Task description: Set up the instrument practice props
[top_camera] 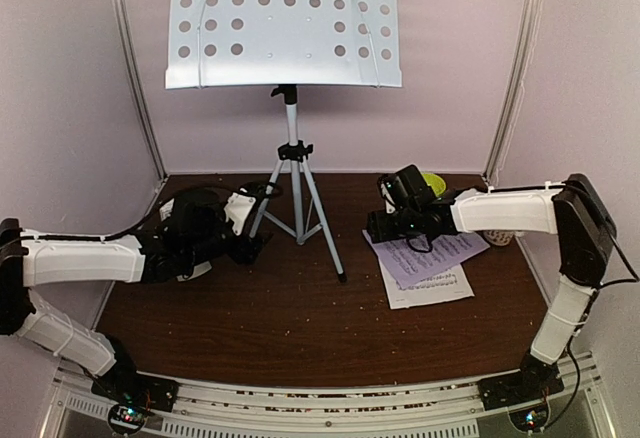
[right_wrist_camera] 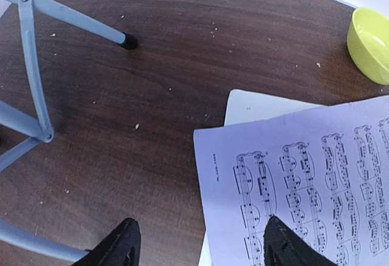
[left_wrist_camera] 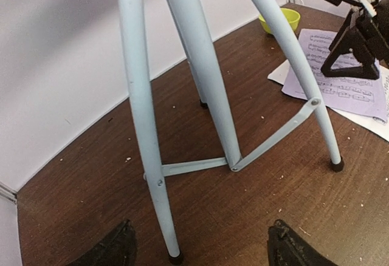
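The pale perforated music stand [top_camera: 285, 18] stands on its silver tripod [top_camera: 297, 193] at the back middle of the table. Two printed sheet-music pages [top_camera: 432, 256] lie overlapping, flat on the wood to its right. My left gripper [left_wrist_camera: 203, 248] is open and low at the tripod's left side. One tripod leg [left_wrist_camera: 143, 126] comes down between its fingers, close to the left one and touching neither. My right gripper [right_wrist_camera: 197, 245] is open over the left edge of the top page [right_wrist_camera: 304, 175]. Its right finger is above the print and its left one above bare wood.
A small yellow-green bowl [top_camera: 432, 180] sits behind the pages near the back wall. A white patterned mug [top_camera: 503, 236] peeks out under the right forearm. Pale walls close in the table on three sides. The tripod's braces [left_wrist_camera: 273, 138] spread low between its legs.
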Controlling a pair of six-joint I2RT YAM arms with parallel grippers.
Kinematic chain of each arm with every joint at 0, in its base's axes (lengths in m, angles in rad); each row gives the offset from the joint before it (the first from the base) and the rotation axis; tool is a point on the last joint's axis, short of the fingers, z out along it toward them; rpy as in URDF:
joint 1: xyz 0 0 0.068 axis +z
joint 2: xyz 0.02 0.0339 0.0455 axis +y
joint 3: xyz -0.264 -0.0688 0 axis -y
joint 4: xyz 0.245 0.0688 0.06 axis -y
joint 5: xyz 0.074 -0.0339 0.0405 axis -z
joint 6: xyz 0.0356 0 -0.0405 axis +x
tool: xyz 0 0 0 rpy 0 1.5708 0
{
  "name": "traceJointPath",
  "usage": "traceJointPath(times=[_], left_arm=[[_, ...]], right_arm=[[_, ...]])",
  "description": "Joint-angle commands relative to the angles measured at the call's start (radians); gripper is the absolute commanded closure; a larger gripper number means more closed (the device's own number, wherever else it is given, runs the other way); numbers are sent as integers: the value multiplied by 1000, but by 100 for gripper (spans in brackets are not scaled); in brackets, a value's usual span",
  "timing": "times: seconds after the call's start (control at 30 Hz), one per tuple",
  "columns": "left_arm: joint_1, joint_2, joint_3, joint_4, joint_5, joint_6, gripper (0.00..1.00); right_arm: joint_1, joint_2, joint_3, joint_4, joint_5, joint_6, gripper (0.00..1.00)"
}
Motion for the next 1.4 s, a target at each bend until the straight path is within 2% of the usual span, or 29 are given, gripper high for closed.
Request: traceJointPath(times=[0.0,0.2,0.73,0.8,1.0,1.17,1.37], left_arm=[[-8,-58,2,36,-67,-32,24],[-10,-95,-6,13,-96,-31,24],[-12,-102,-11,14,-88,-23,25],[-12,-101,-7,16,-87,-19,25],[-12,-98,13,8,-76,-15,25],[-12,-101,15,14,-69,-14,25],[-12,-105,8,20,-63,-15,25]], right_arm=[[40,99,154,-113,192,-10,30],[59,271,370,-249,302,-32,32],[80,518,638,-382,380,-93,36],[80,543,673,-411,391,-99,42],[80,583,733,-496,408,-130,46],[80,588,738,-556,390,-157,46],[80,532,631,-554,359,-175,43]])
